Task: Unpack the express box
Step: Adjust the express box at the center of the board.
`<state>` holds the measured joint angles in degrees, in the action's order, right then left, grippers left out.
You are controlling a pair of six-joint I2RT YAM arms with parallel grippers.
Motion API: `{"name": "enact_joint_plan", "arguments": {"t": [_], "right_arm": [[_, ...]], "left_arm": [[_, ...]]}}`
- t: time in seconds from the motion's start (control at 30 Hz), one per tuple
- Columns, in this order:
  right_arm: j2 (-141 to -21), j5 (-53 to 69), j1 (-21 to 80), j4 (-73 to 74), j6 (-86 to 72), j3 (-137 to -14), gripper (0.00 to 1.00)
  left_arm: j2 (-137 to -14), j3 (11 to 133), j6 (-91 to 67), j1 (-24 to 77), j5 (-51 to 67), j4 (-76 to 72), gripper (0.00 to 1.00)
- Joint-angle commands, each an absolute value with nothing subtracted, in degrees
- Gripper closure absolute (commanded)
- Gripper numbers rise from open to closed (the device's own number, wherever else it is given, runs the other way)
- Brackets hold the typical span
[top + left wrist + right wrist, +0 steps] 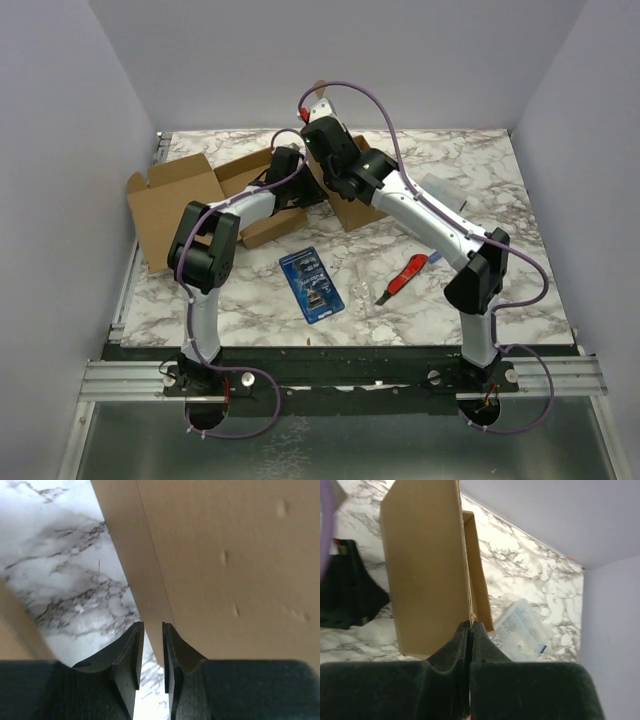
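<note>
My right gripper (471, 625) is pinched shut on a flap edge of a second cardboard box. My left gripper (152, 629) shows a slim gap where a cardboard edge enters; whether it grips, I cannot tell. The express box lies open, far left. On the table: one blue packet (311, 284), one red cutter (403, 278), one clear bag (522, 627).

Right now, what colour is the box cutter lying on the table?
Red with a black end; the box cutter shows best in the top view.
</note>
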<state>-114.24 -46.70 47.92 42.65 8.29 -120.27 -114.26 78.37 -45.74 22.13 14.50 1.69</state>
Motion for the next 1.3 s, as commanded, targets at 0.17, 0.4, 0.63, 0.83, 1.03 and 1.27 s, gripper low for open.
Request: {"name": "enact_joint_plan", "arguments": {"t": [0.17, 0.4, 0.63, 0.83, 1.03, 1.27], "right_arm": [[-104.47, -36.61, 47.49, 34.48, -4.88, -109.24, 1.00], [-99.18, -31.73, 46.16, 25.77, -7.30, -98.50, 0.99], [-101.20, -30.66, 45.09, 25.04, -6.35, -96.86, 0.97], [-101.04, -28.08, 45.09, 24.79, -6.05, -95.11, 0.91], [-100.49, -19.23, 45.09, 27.09, -6.75, -97.36, 0.59], [-96.25, -15.84, 45.09, 30.31, -6.05, -100.54, 0.20]], "left_arm": [[-129.01, 95.13, -51.14, 27.81, 14.16, -1.27, 0.73], [-134.77, 102.42, -52.39, 29.75, 16.76, -0.81, 0.66], [-121.23, 87.30, -48.45, 26.67, 16.60, -0.79, 0.53], [-105.38, 72.40, -45.01, 23.47, 19.75, -0.53, 0.45], [-89.64, 61.60, -42.25, 18.98, 22.60, 2.70, 0.39], [-77.04, 61.50, -38.34, 14.40, 28.28, 9.34, 0.31]]}}
